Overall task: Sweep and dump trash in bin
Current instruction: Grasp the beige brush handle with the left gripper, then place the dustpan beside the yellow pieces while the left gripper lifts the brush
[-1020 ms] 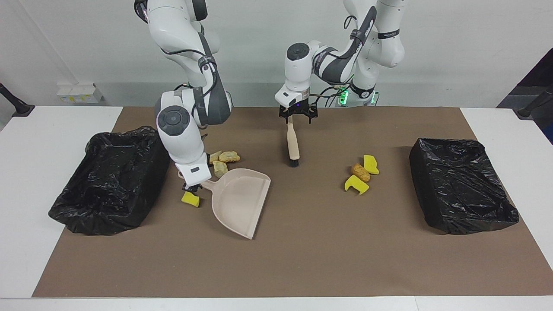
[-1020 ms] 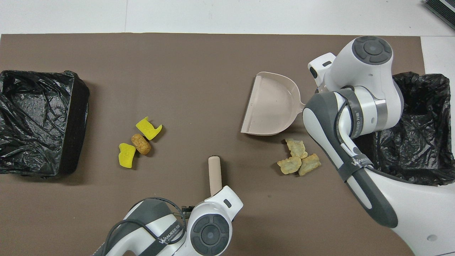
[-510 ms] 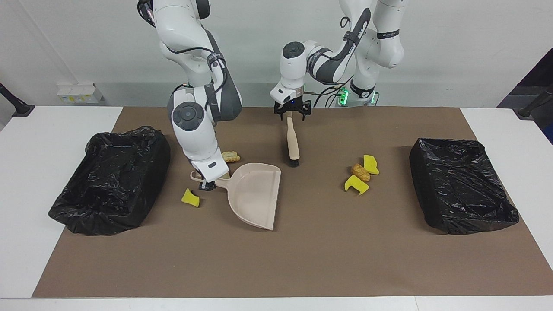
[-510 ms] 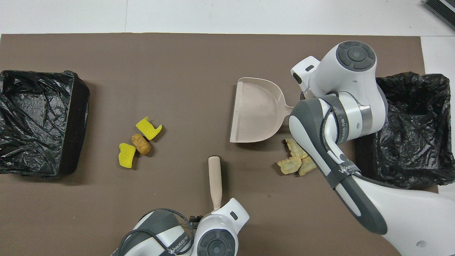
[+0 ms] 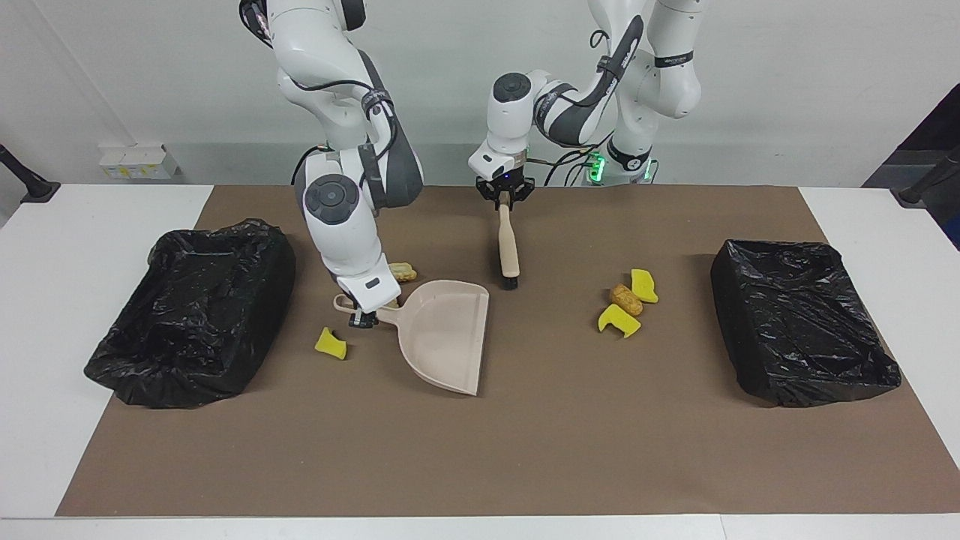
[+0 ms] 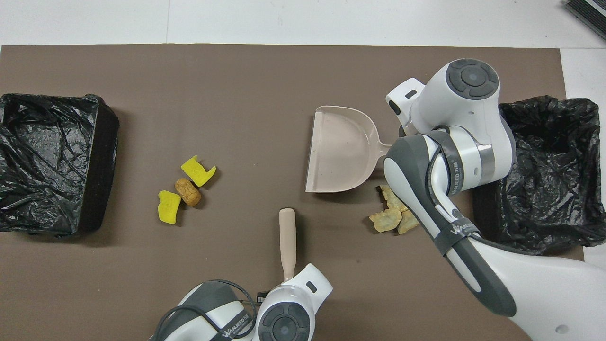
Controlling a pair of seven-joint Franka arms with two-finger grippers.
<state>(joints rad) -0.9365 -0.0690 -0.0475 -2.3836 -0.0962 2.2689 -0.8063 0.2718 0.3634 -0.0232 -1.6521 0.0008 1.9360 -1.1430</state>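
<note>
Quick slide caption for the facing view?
Right gripper shut on the dustpan handle, left gripper shut on the brush; trash unswept.

Seen from overhead, the right arm's grey-and-white elbow covers part of the tan bread-like lumps (image 6: 388,219) beside the beige plastic dustpan (image 6: 342,149), and its wrist hides the right pincer at the dustpan's handle. The left arm's wrist hides the beige brush's (image 6: 287,239) handle end and the left pincer.
</note>
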